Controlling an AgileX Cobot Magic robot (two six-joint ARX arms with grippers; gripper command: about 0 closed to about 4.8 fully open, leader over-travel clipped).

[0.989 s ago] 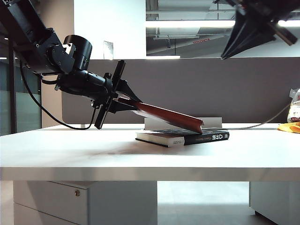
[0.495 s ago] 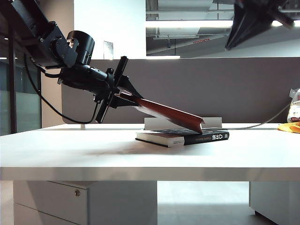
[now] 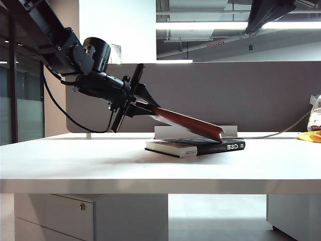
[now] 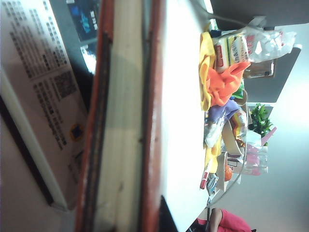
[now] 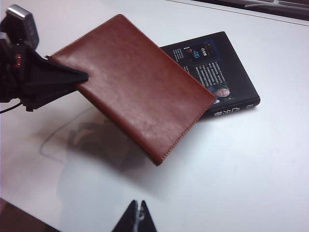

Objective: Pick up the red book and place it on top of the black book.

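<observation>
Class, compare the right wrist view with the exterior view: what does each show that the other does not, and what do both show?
Only the right wrist view: the red book's whole plain cover, the black book's printed cover, and the right claw's shut tips. Only the exterior view: the red book tilted, low edge on the black book. Both: the black book's spine with white characters, and the left claw shut on the red book.

A white surface [image 3: 75,160] is spreading wide. A grey partition [image 3: 261,95] is standing behind it. Yellow cloth [image 3: 308,136] and a bag [image 3: 316,113] are lying far right.
</observation>
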